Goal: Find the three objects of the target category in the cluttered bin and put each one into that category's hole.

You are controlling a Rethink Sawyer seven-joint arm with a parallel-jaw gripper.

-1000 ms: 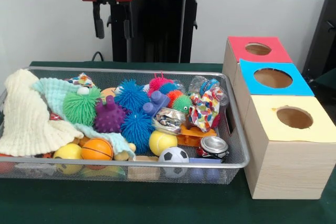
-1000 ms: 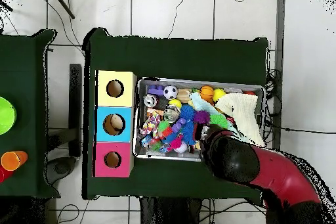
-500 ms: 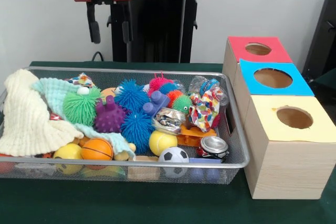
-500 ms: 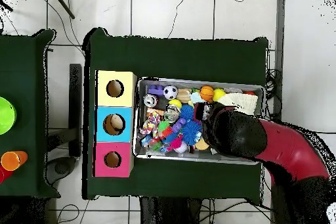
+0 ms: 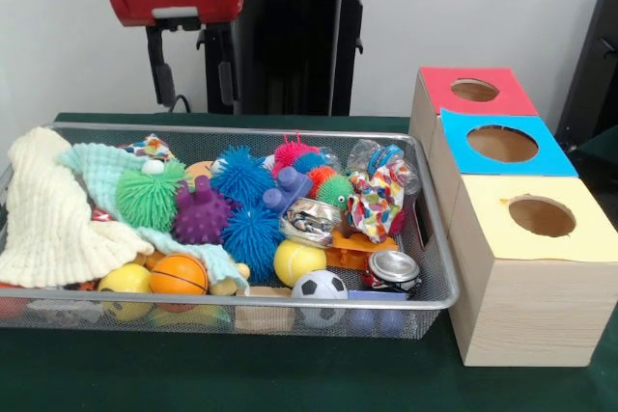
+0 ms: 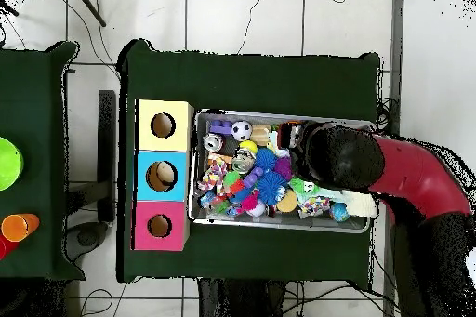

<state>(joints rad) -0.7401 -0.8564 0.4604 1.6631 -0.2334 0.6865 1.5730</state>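
Wire-mesh bin [image 5: 439, 267], silver, occupies the centre and left of the front view on a green table [image 5: 290, 378]. Contents, left to right in that view: cream knitted cloth [image 5: 43, 214] draped over the bin's left end; pale mint cloth [image 5: 101, 166] beside it; green spiky ball [image 5: 150, 197]; purple knobbed ball [image 5: 201, 214]; two blue spiky balls [image 5: 241, 176], one behind the other; pink spiky ball [image 5: 293, 152] at the rear; patterned fabric scrap [image 5: 377, 200]; crushed can [image 5: 393, 269] at lower right. Along the bin's front edge: small orange basketball [image 5: 178, 275], yellow ball [image 5: 297, 260], miniature football [image 5: 319, 285].

Three wooden boxes stand just beside the bin at the right of the frame, each with a round hole in its lid: red box [image 5: 473, 91] rearmost, blue box [image 5: 500, 144] in the middle, yellow box [image 5: 541, 217] nearest.

Gripper [image 5: 190, 65], black fingers below a red housing, hangs at upper left of the front view, above the bin's front left portion. Fingers stand apart and hold nothing. In the overhead view the red arm [image 6: 409, 178] enters from the right, covering the bin's right end.
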